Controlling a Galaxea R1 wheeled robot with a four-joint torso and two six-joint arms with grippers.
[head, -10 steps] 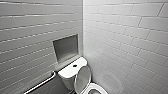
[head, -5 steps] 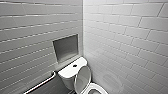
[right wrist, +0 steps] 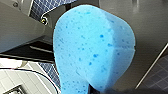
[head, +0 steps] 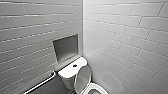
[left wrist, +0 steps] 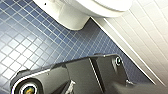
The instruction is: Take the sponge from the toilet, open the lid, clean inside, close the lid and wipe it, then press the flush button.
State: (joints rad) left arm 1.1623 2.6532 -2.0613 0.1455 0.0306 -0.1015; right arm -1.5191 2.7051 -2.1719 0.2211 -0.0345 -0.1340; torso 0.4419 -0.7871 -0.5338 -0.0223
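Right pincer (right wrist: pixel 98 89) is pinching the bright blue sponge (right wrist: pixel 92 50), creased by the squeeze. Left pincer (left wrist: pixel 71 87): can't tell its state. The toilet (head: pixel 67 72) sits tight in a corner of white-tiled walls, lid (head: pixel 82 76) raised and flush button (head: pixel 74 65) dark on the tank top. Grab bar (head: pixel 41 83) is on the wall beside it. There's open blue mosaic floor (left wrist: pixel 30 37) around the base.

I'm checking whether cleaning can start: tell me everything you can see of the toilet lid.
The lid is a glossy oval, apparently smooth plastic, greyish underside facing the camera. It is raised, nearly upright, seemingly leaning on the tank behind, above the white seat. Nothing else touches it.
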